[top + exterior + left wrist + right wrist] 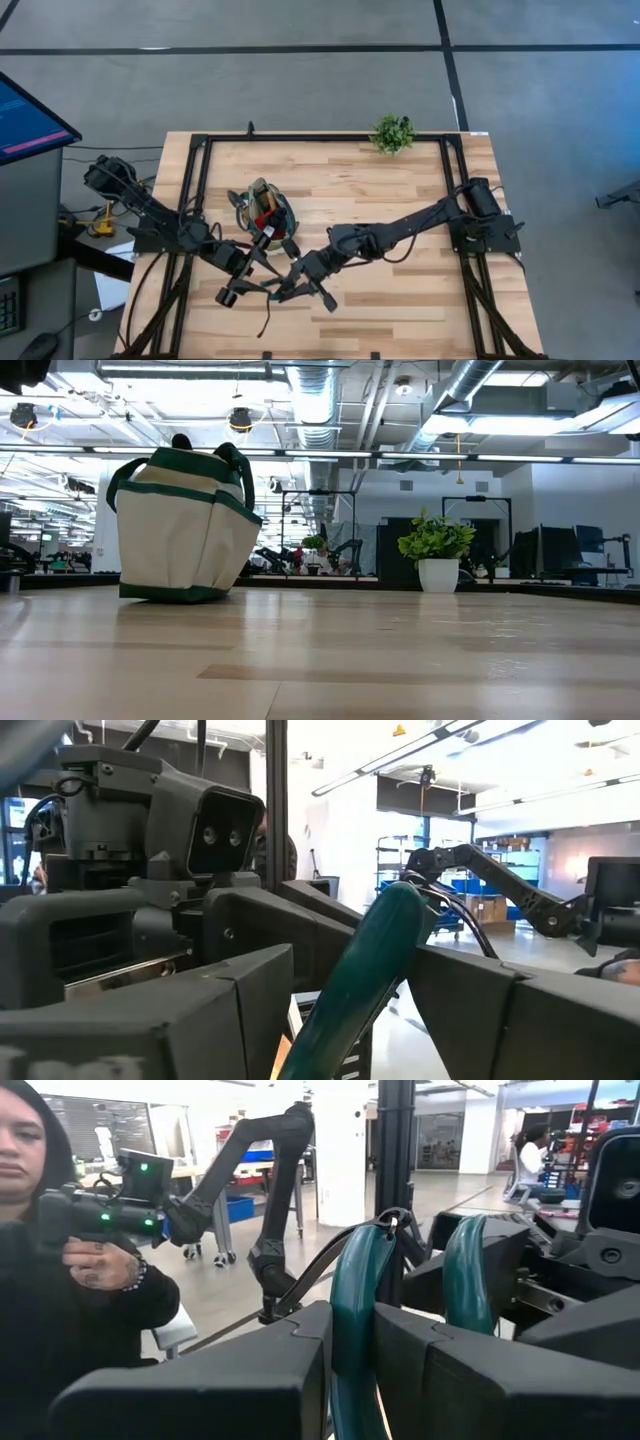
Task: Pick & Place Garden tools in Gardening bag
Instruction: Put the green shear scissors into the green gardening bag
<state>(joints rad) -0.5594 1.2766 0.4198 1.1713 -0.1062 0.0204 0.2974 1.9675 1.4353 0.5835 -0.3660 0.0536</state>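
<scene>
The tan gardening bag with green trim (265, 212) stands upright on its base on the table's left middle, and it also shows in the low view (180, 530). A red-and-black tool (266, 217) and a wooden handle (259, 190) stick out of it. The green-handled pruning shears (272, 286) are between my two grippers, on the near side of the bag. My left gripper (250, 284) is closing on one green handle and my right gripper (292, 288) is shut on the other. The low view shows neither the grippers nor the shears. My left gripper has one green handle of the shears (372, 960) between its two open fingers. It comes roughly level from the table's left. The handle slants up past the fingers. My right gripper pinches the other, curved green handle (352, 1290) between its two fingers. It comes roughly level from the table's right. The handle stands up across the fingers, and the second handle (468, 1270) sits in the left gripper just beyond.
A small potted green plant (392, 132) stands at the table's far edge, right of middle. A black frame (320, 138) borders the wooden table. A person (60, 1260) holding a device stands beyond the table. Bare wood lies at the middle and right.
</scene>
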